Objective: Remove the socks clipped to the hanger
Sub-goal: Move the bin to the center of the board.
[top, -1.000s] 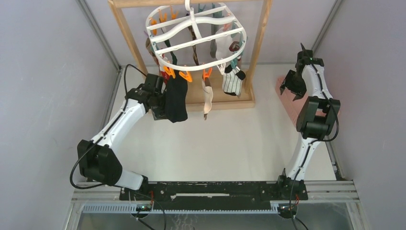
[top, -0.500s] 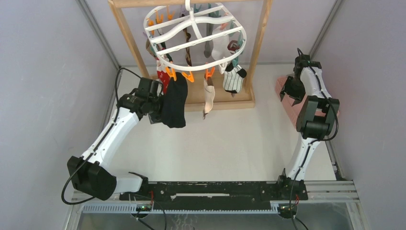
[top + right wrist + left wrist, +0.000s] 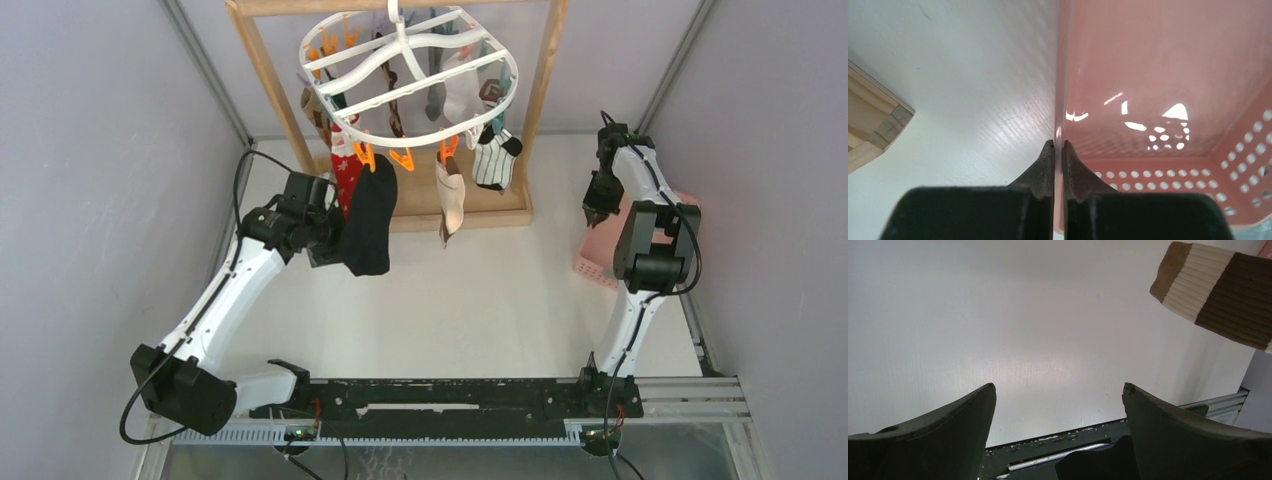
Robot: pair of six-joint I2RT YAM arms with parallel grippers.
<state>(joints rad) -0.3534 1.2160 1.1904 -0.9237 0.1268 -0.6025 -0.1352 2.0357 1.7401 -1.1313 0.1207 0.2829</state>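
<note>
Grey walls close in a white worktop [image 3: 480,290], with a wooden frame [image 3: 545,90] standing at the back. From it hangs the hanger [image 3: 400,55], up and to the right of the left pincer [image 3: 325,238], and the socks [image 3: 450,200] dangle from clips along its lower rim.

The left pincer is spread wide with nothing between its fingers [image 3: 948,425]. A black sock [image 3: 368,225] hangs just to its right, so close I can't tell whether they touch. A red patterned sock [image 3: 347,175] is just above the pincer. From its own camera, a brown-and-cream striped sock [image 3: 1218,290] shows ahead and to the right.

The right pincer [image 3: 1058,145] is pinched narrow on the thin side wall of a pink basket [image 3: 1158,75]. The basket's floor lies to its right and bare worktop to its left.
</note>
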